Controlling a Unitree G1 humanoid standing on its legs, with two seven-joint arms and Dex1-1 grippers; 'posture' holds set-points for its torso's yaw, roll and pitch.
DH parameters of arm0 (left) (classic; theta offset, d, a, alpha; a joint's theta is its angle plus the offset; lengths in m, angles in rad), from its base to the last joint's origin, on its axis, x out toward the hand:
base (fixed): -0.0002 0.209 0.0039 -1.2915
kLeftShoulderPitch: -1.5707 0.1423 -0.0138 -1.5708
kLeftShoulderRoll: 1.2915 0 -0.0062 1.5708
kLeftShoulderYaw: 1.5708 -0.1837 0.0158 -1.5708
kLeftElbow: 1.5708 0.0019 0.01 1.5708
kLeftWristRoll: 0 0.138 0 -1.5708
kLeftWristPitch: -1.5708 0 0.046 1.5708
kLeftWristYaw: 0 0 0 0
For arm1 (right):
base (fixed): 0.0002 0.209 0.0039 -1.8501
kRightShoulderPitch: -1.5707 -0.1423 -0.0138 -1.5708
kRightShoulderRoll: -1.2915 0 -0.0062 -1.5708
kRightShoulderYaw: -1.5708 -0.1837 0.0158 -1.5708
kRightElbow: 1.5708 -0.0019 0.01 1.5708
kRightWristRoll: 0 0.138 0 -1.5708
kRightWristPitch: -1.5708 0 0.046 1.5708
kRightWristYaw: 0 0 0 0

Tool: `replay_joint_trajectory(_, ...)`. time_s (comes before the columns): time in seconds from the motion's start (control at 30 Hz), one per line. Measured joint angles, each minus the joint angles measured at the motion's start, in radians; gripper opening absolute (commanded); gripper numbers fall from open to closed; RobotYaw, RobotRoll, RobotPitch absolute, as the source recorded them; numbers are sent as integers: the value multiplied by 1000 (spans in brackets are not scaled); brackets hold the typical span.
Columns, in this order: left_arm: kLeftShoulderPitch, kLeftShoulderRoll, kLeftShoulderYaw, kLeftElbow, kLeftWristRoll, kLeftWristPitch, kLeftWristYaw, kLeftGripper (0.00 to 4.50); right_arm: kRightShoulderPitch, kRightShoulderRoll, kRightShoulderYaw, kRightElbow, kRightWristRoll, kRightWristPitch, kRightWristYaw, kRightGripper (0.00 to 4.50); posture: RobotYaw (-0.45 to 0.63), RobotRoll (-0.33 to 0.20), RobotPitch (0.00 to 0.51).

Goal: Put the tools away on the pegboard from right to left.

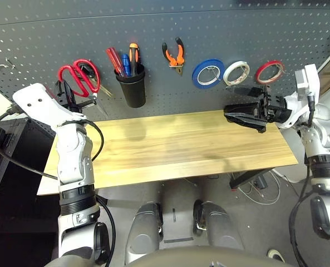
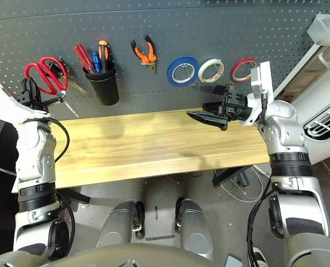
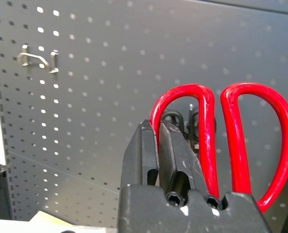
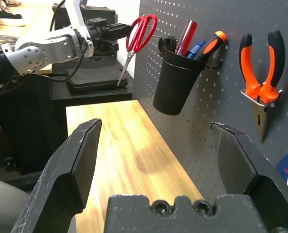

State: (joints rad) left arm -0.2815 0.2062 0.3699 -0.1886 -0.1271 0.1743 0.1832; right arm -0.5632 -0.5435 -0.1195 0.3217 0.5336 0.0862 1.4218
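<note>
The pegboard [image 1: 220, 28] carries all the tools. A thin red tape ring [image 1: 269, 71] hangs at the far right, and orange-and-black pliers [image 1: 174, 55] hang left of the middle. The red-handled screwdriver [image 1: 114, 59] stands in the black cup [image 1: 133, 88]. Red-handled scissors [image 1: 78, 77] hang at the left. My left gripper [image 1: 70, 99] is shut, with its fingers [image 3: 151, 145] closed on the scissors' red handle loop [image 3: 204, 121]. My right gripper [image 1: 231, 102] hovers open over the table's right end, below the tape rolls, and holds nothing.
A blue tape roll [image 1: 208, 73] and a white one [image 1: 236, 72] hang between the pliers and the red ring. Black-handled scissors [image 1: 93, 78] hang behind the red ones. A bare metal hook [image 3: 37, 58] sits further left. The wooden table [image 1: 170, 150] lies below.
</note>
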Motion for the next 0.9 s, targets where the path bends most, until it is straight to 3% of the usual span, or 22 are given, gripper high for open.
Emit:
replay_joint_trajectory(0.3,-11,4,24,4,1,27,14,46,-5,7,1,18,-2,-4,7,4500,20,0,88)
replay_joint_trajectory(0.47,-101,55,31,201,12,-17,14,46,-7,10,1,17,-2,-4,6,4500,-7,0,93)
replay_joint_trajectory(0.8,-270,80,33,550,12,-146,13,46,36,0,-4,-29,1,2,-25,4500,-48,0,98)
replay_joint_trajectory(0.9,-286,82,12,585,14,-158,10,939,42,-4,-5,-42,0,-4,-32,4500,-53,0,100)
